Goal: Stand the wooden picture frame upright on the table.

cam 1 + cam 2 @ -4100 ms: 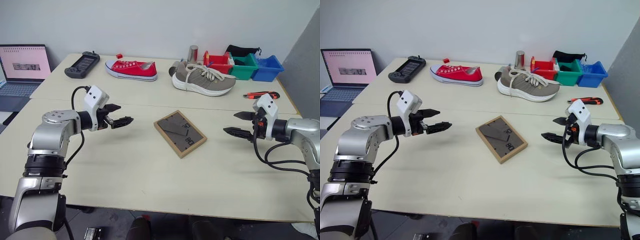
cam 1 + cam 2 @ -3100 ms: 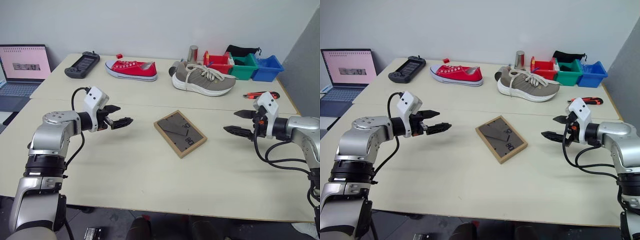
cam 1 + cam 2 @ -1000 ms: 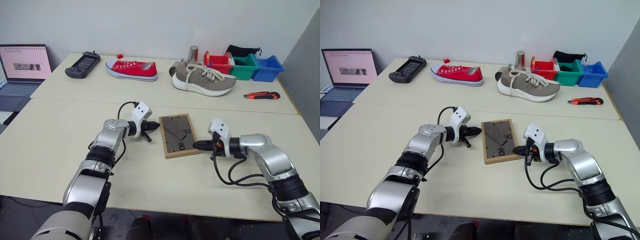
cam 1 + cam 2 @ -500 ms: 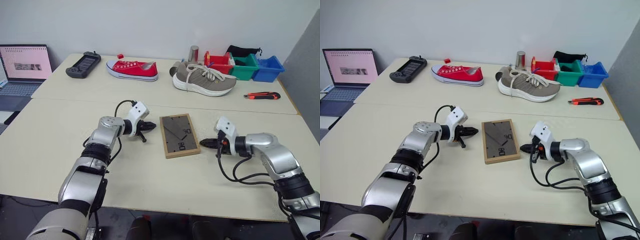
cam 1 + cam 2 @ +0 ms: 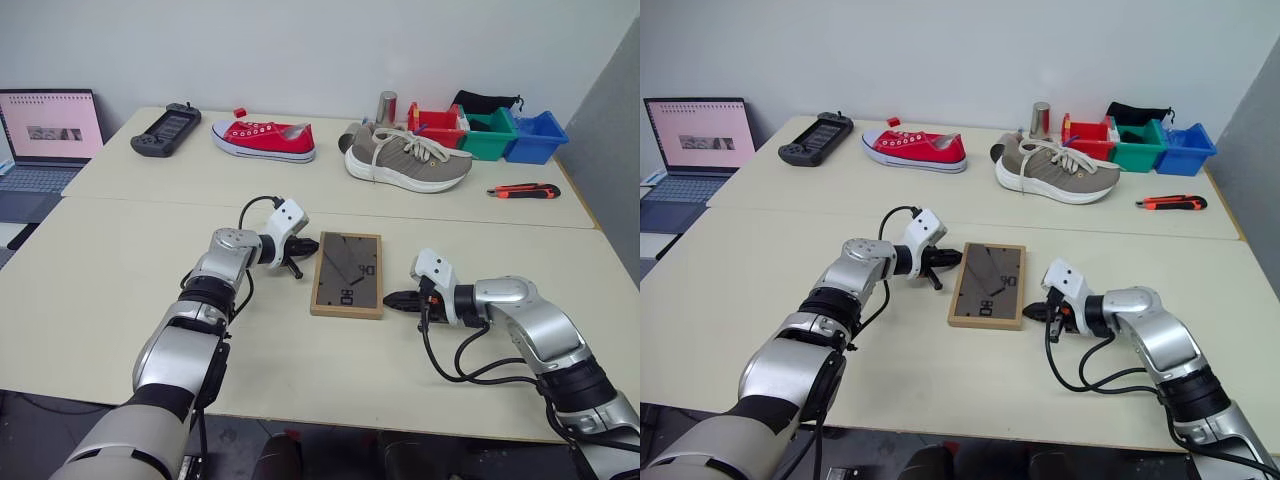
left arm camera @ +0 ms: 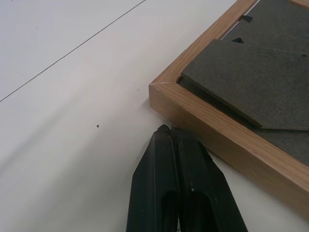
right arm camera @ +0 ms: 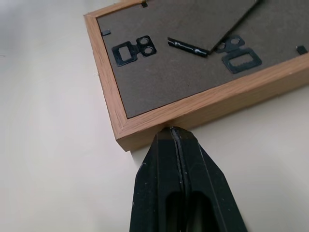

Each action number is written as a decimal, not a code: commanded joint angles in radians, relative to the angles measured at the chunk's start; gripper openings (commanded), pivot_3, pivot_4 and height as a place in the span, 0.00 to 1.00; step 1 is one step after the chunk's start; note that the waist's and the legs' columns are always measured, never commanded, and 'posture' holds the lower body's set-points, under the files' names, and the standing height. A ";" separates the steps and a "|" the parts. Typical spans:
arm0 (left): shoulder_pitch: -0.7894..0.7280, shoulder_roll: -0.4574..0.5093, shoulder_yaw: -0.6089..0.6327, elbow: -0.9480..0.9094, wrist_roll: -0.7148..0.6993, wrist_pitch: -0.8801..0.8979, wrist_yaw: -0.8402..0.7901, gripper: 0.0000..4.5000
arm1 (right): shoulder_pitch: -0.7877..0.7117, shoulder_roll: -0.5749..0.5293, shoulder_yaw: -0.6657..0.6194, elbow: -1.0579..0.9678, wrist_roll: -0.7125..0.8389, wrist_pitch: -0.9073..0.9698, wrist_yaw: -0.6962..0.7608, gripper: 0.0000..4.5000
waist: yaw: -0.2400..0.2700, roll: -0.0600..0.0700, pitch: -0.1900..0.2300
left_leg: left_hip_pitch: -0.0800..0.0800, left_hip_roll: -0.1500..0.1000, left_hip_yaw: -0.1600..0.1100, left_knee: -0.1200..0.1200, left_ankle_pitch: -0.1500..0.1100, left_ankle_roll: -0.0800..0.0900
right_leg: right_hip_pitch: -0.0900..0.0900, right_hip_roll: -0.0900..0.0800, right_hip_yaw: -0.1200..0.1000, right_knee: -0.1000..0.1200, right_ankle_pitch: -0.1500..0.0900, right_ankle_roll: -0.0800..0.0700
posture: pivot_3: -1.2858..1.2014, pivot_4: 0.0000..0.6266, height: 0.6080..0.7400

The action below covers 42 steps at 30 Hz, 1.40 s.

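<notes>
The wooden picture frame (image 5: 347, 273) lies flat on the table (image 5: 150, 300), face down, its dark grey back panel and folded easel leg facing up. My left gripper (image 5: 308, 245) is shut and holds nothing; its tip rests against the frame's far left corner (image 6: 161, 92). My right gripper (image 5: 390, 298) is also shut and holds nothing, with its tip pressed to the frame's near right corner (image 7: 145, 126). The wrist views show each pair of fingers (image 6: 170, 159) (image 7: 174, 164) closed tight against the light-wood edge.
Along the far side stand a laptop (image 5: 45, 135), a game controller (image 5: 165, 128), a red sneaker (image 5: 262, 138), a grey sneaker (image 5: 407, 157), a metal can (image 5: 386, 105) and coloured bins (image 5: 490, 130). A utility knife (image 5: 523, 189) lies at the right.
The frame's near end has swung left, so it lies straighter. My right gripper drew back half a second ago and is at the near right corner again. The left gripper stays by the far left corner.
</notes>
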 commanded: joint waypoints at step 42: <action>-0.015 0.233 -0.054 -0.244 -0.314 1.153 -0.463 0.98 | -0.161 0.068 0.002 0.277 -0.165 -0.192 -0.080 0.00 | -0.027 0.000 0.000 | 0.000 0.000 -0.003 0.000 0.000 0.000 | -0.001 0.000 -0.002 0.002 0.000 0.000 | 0.52 0.24 1.00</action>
